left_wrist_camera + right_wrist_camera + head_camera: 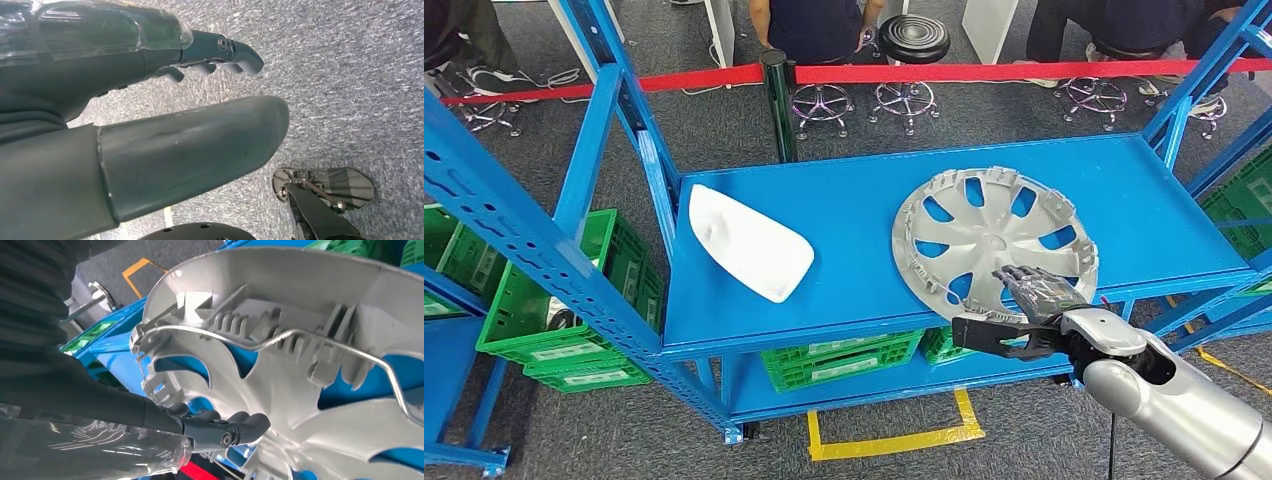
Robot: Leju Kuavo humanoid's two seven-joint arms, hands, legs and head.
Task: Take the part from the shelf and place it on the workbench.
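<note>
- We see the hubcap point(994, 232), a silver wheel cover lying inner side up on the blue shelf point(844, 200), toward its right half and close to the front edge.
- A white moulded part point(749, 242) lies on the same shelf, well apart to the left; we judge the hubcap to be the part in hand, since the arm reaches for it.
- The right hand point(1036, 290) sits at the near rim of the hubcap; in the right wrist view its dark fingers point(235, 426) reach nearly straight over its face toward the hub. We cannot tell whether they touch the hubcap.
- The left hand point(150, 100) hangs over grey carpet, fingers apart, holding nothing.
- Risks, as we judge them: a hold on one edge alone could let the wide, light disc tilt and slide out on lifting; fingers could snag the wire ring or a clip; a dragged rim could catch the shelf's front lip or the upright point(1194, 90) at the right.
- Green crates point(839, 360) below would receive a dropped part.
</note>
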